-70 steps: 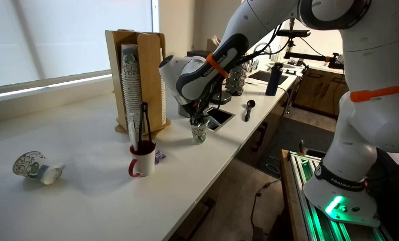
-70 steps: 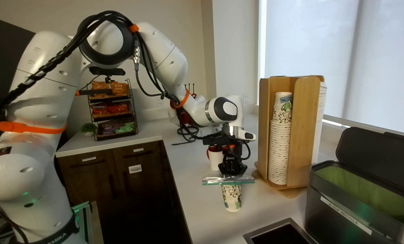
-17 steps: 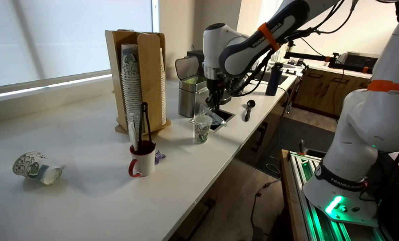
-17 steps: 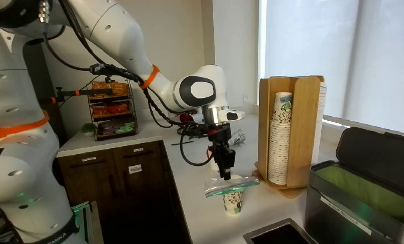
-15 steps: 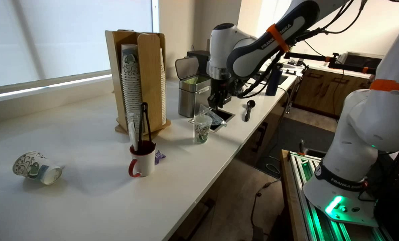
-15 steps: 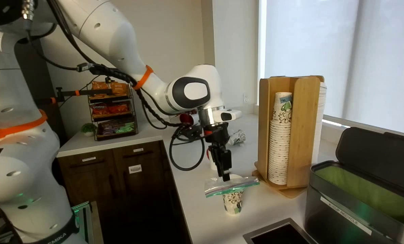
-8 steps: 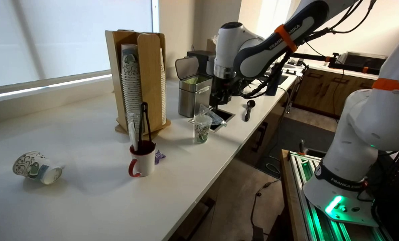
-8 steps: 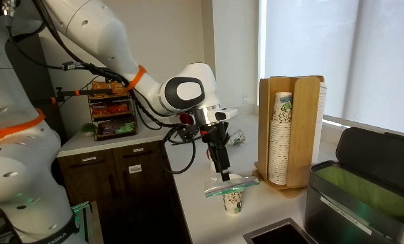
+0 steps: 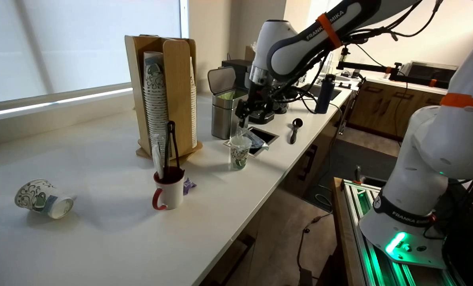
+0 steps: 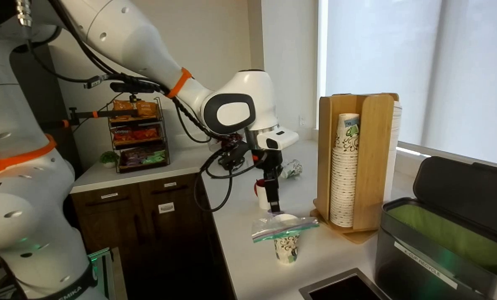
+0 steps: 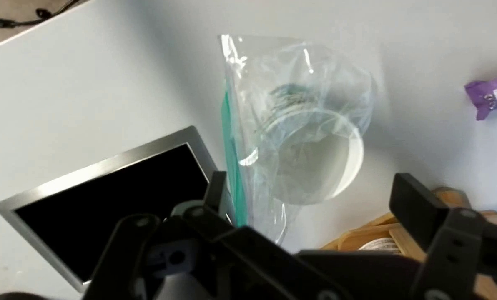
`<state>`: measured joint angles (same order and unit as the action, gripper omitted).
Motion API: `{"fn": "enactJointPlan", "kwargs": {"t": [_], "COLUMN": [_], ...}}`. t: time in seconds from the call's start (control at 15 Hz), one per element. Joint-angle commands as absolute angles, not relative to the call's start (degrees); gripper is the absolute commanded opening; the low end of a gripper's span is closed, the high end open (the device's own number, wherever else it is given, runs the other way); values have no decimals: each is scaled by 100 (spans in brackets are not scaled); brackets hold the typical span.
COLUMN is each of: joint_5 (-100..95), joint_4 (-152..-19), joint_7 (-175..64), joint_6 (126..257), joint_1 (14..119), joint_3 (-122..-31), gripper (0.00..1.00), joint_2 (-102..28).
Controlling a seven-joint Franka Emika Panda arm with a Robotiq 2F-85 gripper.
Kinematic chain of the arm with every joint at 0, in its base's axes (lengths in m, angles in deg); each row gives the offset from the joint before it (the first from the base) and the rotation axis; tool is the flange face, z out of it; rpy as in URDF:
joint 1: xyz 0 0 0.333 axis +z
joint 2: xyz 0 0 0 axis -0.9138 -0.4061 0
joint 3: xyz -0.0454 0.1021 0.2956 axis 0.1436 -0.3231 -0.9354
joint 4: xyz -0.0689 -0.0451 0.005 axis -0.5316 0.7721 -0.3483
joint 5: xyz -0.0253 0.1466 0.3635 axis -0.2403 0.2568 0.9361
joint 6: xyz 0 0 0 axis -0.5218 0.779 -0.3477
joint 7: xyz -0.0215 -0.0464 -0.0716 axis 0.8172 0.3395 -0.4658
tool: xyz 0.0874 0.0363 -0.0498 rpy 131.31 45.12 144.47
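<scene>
A patterned paper cup (image 9: 239,159) stands upright on the counter. A clear zip bag (image 10: 284,230) with a green-edged seal hangs about it in both exterior views. In the wrist view the bag (image 11: 248,137) covers part of the cup's round white rim (image 11: 356,160), the seal lying to the left. My gripper (image 11: 315,183) is open, its black fingers spread wide over cup and bag, with nothing gripped. Seen from outside, the gripper (image 10: 274,208) hangs just above the bag; whether a fingertip touches the plastic I cannot tell.
A wooden cup rack (image 9: 177,99) and a steel bin (image 9: 222,119) stand close by. Beside the cup is a framed counter opening (image 11: 106,166). A red-handled mug (image 9: 173,194), purple wrapper (image 9: 189,186), fallen cup (image 9: 44,198) and black scoop (image 9: 296,129) lie around.
Several seconds ago the gripper was down at the bag on the cup. It has since risen off it. Over the last second the jaws have opened and the wrist has tilted; cup and bag stayed still.
</scene>
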<state>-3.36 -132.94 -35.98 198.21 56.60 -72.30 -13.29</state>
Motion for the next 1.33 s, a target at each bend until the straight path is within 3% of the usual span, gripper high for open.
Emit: {"fn": "enactJointPlan", "kwargs": {"t": [0.0, 0.33, 0.53, 0.87, 1.07, 1.2, 1.27], "joint_5": [391, 543, 511, 588, 577, 570, 547], "joint_4": [-13238, -13178, -13021, -12735, -12590, -12505, -12487], "joint_7": [-3539, -3460, -3453, -3509, -3512, -3516, -3502], "joint_6": [19772, 19707, 19638, 19710, 19718, 19728, 19741], "joint_1": [5603, 5436, 5391, 5456, 5489, 5516, 5534], "joint_3": [-7146, -6964, -6900, -6898, -6900, -6912, -6917], "gripper": [100, 100, 69, 35, 3, 0, 6], "joint_2": [-1567, -1805, -2022, -2379, -2507, -2570, -2575]}}
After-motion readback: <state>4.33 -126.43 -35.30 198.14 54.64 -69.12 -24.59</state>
